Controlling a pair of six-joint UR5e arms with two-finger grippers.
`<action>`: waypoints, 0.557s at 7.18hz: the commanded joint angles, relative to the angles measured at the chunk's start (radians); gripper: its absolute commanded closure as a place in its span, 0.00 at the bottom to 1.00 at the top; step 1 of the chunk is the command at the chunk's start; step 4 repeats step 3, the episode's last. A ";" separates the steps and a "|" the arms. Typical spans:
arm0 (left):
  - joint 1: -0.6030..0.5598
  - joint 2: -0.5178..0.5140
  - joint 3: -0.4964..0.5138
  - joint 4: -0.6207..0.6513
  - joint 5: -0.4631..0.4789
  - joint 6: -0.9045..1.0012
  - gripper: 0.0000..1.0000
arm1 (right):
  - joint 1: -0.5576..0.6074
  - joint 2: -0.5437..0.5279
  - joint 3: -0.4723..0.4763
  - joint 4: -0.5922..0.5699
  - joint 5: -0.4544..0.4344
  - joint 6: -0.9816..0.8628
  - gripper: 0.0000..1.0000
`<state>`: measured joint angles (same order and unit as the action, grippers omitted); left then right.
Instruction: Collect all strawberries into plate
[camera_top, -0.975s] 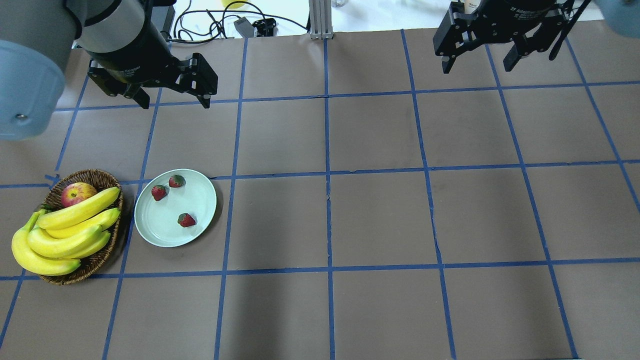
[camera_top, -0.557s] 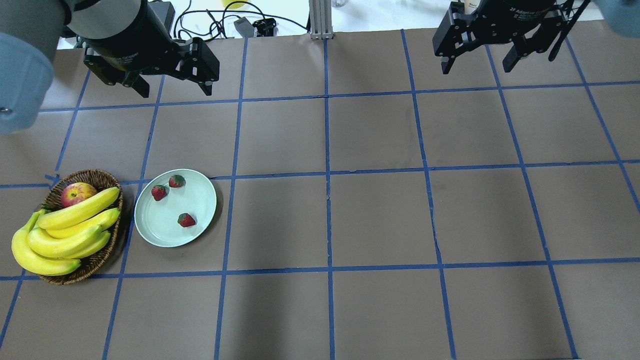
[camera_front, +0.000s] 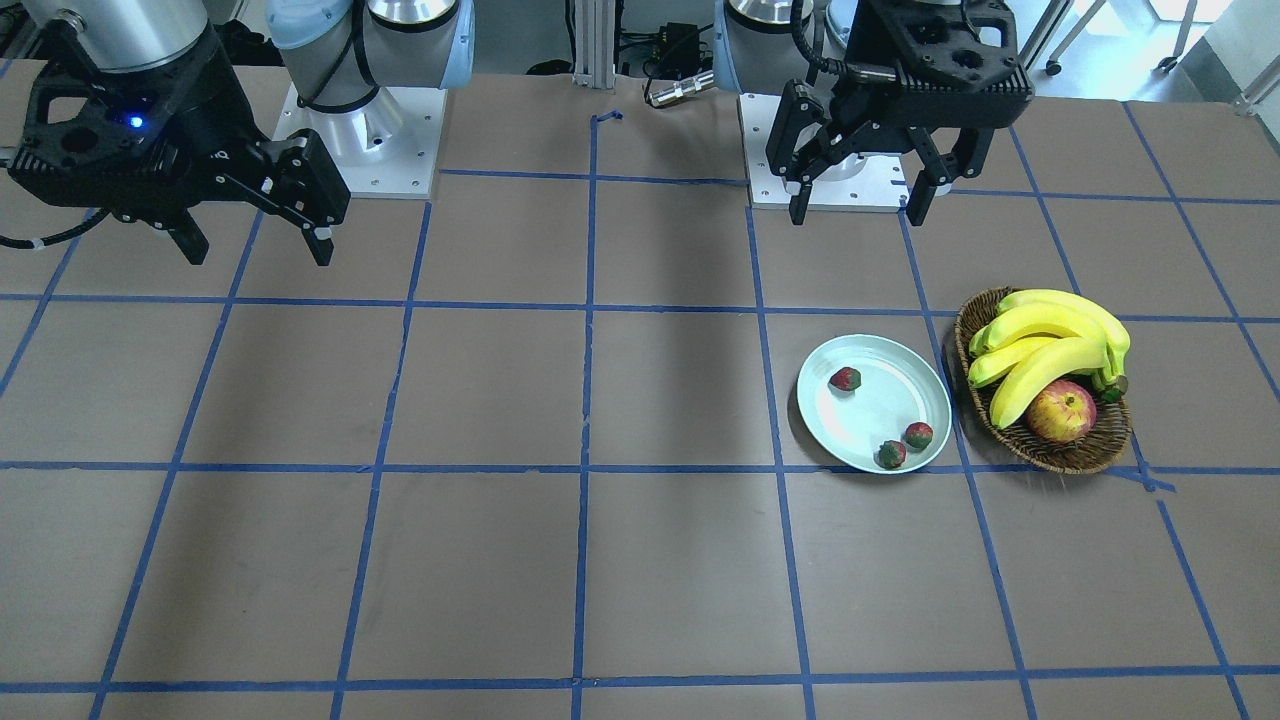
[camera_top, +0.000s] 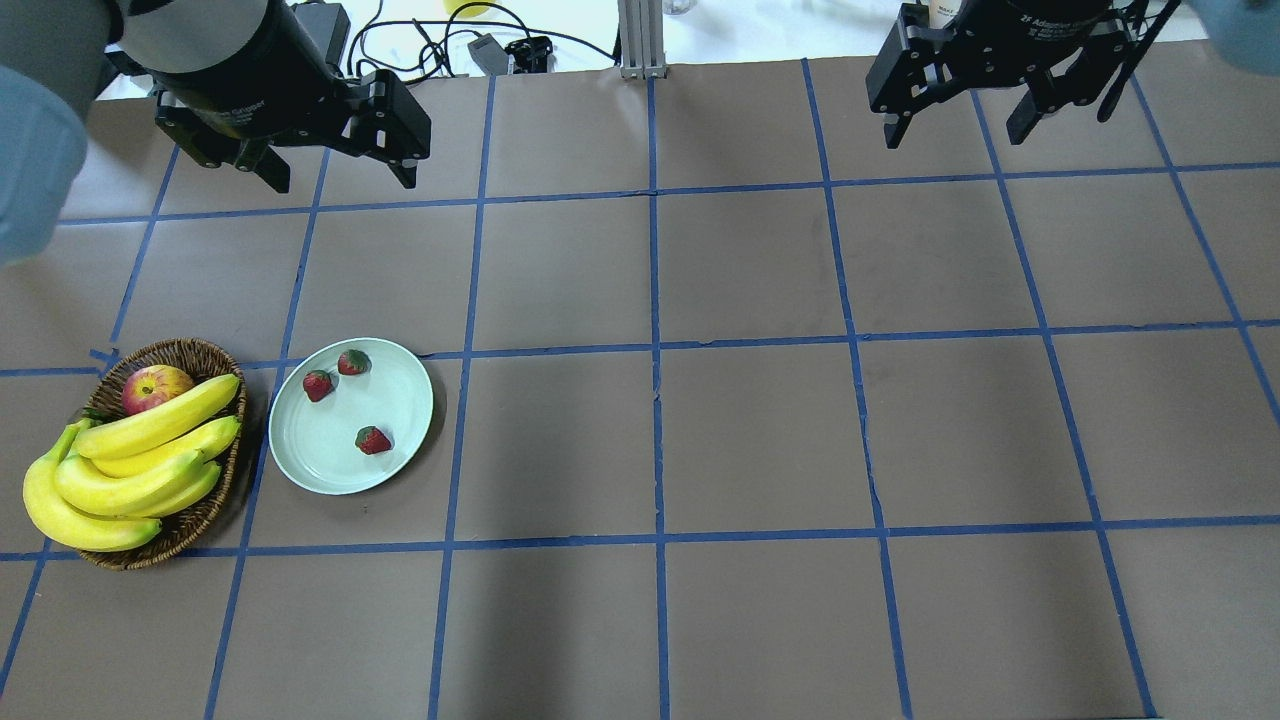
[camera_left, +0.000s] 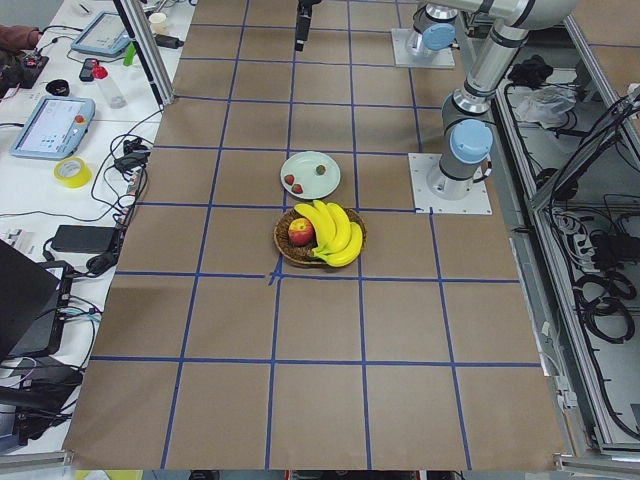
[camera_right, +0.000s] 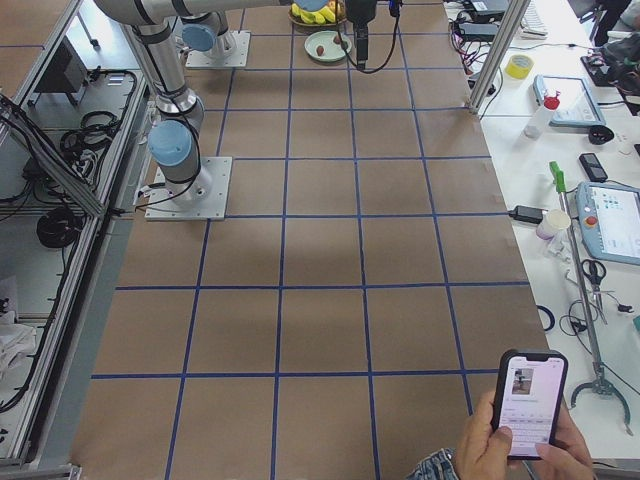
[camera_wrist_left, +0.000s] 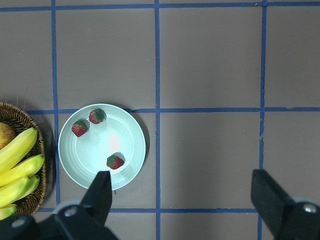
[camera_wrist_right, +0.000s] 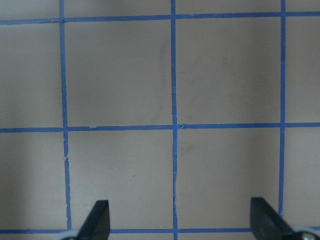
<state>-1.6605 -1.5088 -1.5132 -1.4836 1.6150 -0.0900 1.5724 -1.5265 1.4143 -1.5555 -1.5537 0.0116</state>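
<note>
Three strawberries (camera_top: 318, 384) (camera_top: 352, 362) (camera_top: 373, 440) lie in the pale mint plate (camera_top: 330, 455) at the table's left. The front view shows them too (camera_front: 845, 378) (camera_front: 891, 454) (camera_front: 918, 435), as does the left wrist view (camera_wrist_left: 79, 128) (camera_wrist_left: 97, 116) (camera_wrist_left: 115, 161). My left gripper (camera_top: 344, 182) hangs open and empty, high above the table, beyond the plate (camera_wrist_left: 100, 150). My right gripper (camera_top: 952, 138) is open and empty over the far right, with bare table below it (camera_wrist_right: 178, 201).
A brown wicker basket (camera_top: 200, 350) with bananas (camera_top: 140, 450) and an apple (camera_top: 155, 387) stands directly left of the plate. Cables lie past the table's far edge. In the right side view a person's hands hold a phone (camera_right: 525, 395).
My left gripper has risen a little, still open. The right gripper, plate and strawberries have not moved.
</note>
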 joint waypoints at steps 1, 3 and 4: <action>-0.007 0.013 -0.002 -0.010 0.000 0.001 0.00 | 0.000 -0.001 0.000 0.000 0.000 0.001 0.00; -0.008 0.027 -0.002 -0.024 -0.013 0.001 0.00 | 0.000 0.000 0.000 0.002 0.000 -0.001 0.00; -0.008 0.027 -0.002 -0.024 -0.013 0.001 0.00 | 0.000 0.000 0.000 0.002 0.000 -0.001 0.00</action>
